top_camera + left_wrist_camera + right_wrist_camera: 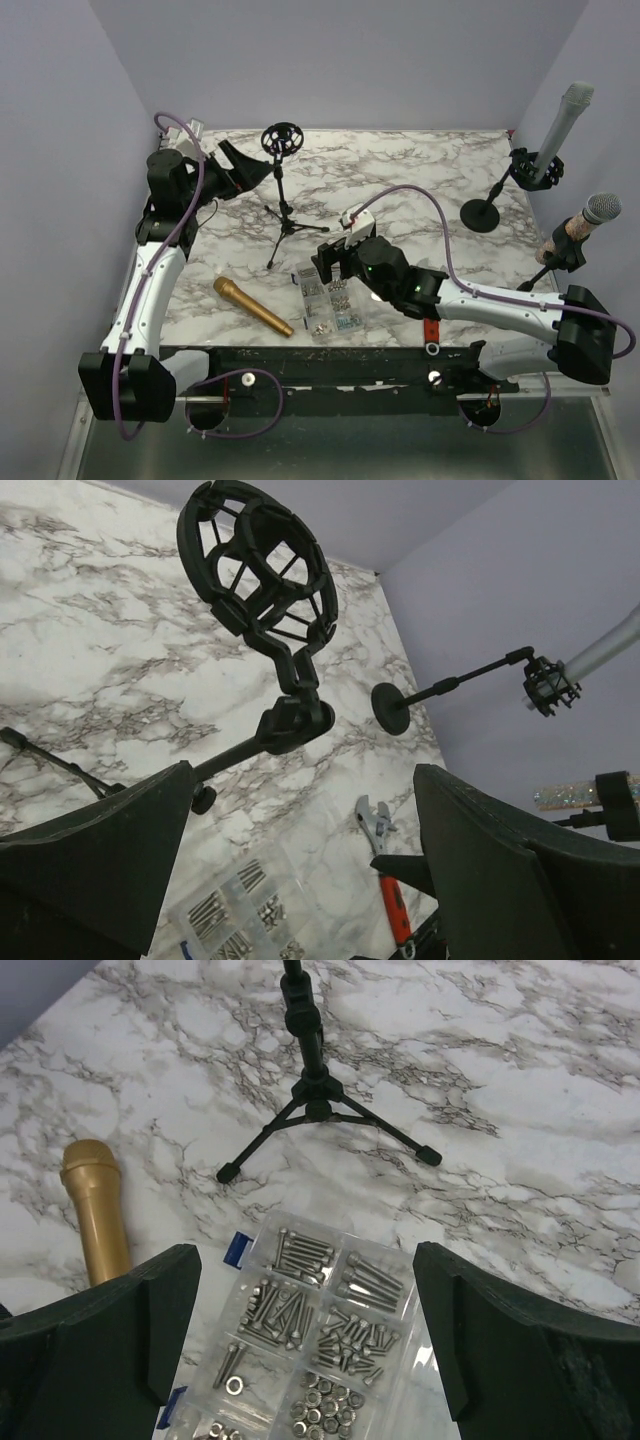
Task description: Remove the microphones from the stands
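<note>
Right end effector [305, 1256] and left end effector [303, 778] gape empty; microphone [252, 305] lies near table [190, 312] edge.

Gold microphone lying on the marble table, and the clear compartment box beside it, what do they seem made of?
Gold cylindrical microphone: likely metal or metallic-painted plastic, satin sheen with a soft highlight along its body. Clear compartment box: transparent plastic, glossy; the silvery screws and nuts show through it.

Robotics lab test cell. Plain lilac walls [330, 60] box in a marble-patterned worktop [400, 170]. A cabled left arm [150, 285] and right arm [490, 305] are bolted at its edge.
</note>
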`<act>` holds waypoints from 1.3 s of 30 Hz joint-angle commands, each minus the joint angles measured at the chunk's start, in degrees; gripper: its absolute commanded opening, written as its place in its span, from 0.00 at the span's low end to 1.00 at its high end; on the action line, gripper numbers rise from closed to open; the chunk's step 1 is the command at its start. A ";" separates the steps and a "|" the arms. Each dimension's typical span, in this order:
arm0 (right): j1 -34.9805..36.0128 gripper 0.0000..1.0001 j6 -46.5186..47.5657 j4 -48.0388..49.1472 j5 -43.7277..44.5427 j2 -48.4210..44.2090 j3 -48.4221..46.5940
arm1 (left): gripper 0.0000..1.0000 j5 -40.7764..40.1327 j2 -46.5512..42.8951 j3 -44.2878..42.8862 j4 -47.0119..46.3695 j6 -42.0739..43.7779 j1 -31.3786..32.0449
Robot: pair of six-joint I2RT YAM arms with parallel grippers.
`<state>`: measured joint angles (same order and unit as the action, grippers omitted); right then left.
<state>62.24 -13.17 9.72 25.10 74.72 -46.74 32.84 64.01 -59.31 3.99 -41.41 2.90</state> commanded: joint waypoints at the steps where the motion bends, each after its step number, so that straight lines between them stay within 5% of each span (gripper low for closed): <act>1: -0.20 0.96 -3.86 -2.56 -1.31 -3.47 1.07 | 0.91 2.25 4.58 -6.15 2.48 -4.20 0.10; 19: -0.24 0.97 -7.25 -3.53 -0.62 -5.95 0.87 | 0.69 -0.83 12.23 -3.94 6.02 4.29 0.53; 21: -0.27 0.97 -7.86 -4.52 -1.05 -6.22 0.49 | 0.72 0.47 11.58 -3.71 5.53 4.32 0.54; 26: -0.22 0.97 -9.29 -5.17 -0.69 -8.40 1.93 | 0.98 2.59 4.21 -0.92 -1.43 5.01 0.51; 35: -0.19 0.97 -10.94 -6.02 -0.72 -9.54 3.06 | 0.99 5.58 8.61 -4.93 0.35 4.73 -1.40; 39: -0.25 0.98 -10.62 -3.36 -1.07 -8.66 3.66 | 0.92 5.52 10.33 -5.24 2.74 4.04 -1.21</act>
<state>62.17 -22.85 4.82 24.51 65.14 -43.99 37.06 72.40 -63.55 4.08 -37.52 1.69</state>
